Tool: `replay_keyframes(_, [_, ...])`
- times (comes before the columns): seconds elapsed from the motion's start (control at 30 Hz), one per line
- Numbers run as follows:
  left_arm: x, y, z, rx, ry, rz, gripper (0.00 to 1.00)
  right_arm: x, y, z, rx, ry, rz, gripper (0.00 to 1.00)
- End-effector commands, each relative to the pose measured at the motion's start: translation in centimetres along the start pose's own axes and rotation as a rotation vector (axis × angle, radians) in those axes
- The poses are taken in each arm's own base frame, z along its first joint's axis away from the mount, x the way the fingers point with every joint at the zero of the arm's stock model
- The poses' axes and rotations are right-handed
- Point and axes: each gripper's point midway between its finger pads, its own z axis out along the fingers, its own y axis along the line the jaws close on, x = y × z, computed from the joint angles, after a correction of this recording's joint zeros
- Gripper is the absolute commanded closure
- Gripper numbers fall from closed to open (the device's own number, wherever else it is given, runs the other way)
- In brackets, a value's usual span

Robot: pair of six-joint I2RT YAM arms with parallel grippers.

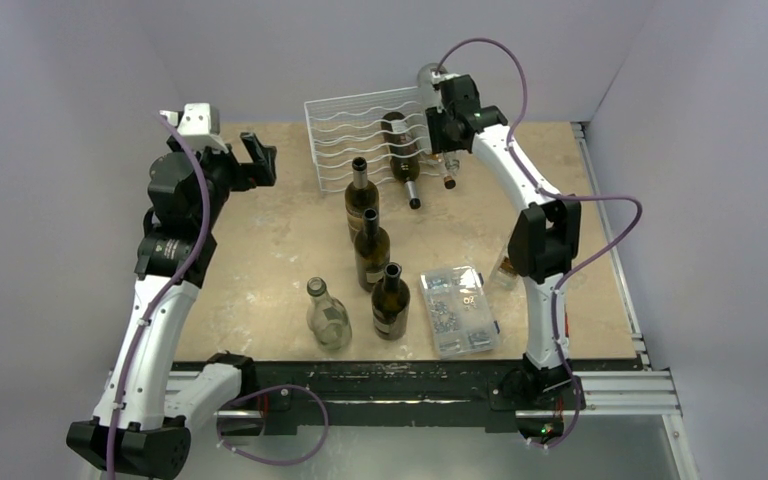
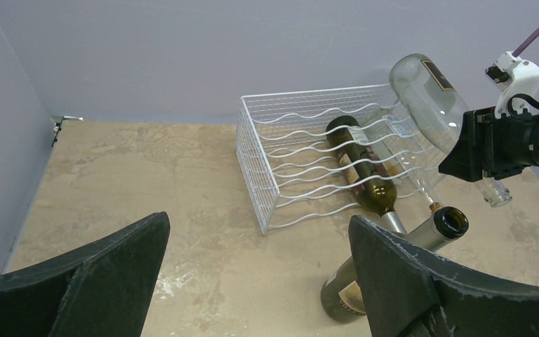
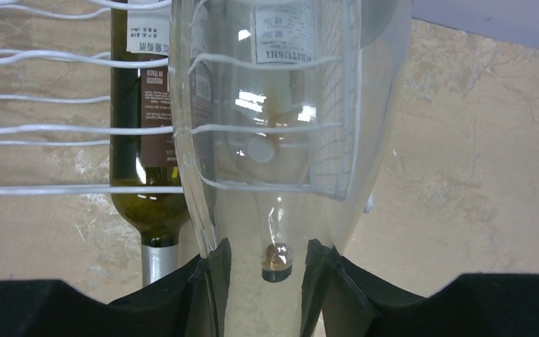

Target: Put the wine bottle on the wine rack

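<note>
Tan tabletop, lilac walls. Right claw is clamped on the neck of a clear wine bottle. The bottle's body sticks out ahead of the fingers, tilted, off the table over the right end of the wine rack; can't tell if it touches the wire. Dark bottle lies in the rack, just left of the claw. Left claw has its jaws wide apart, holding nothing; rack is ahead and to its right, well apart.
</note>
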Motion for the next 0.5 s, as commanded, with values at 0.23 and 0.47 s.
replay_keyframes(0.23, [-1.6,-0.8,0.2,0.040,-0.036,-0.034,0.00,-9.6,0.6,-7.4,-0.035,-0.360,0.056,1.00])
replay_keyframes(0.47, [-1.6,-0.9,0.1,0.044,-0.036,-0.034,0.00,-9.0,0.9,-6.0,-0.032,-0.340,0.055,1.00])
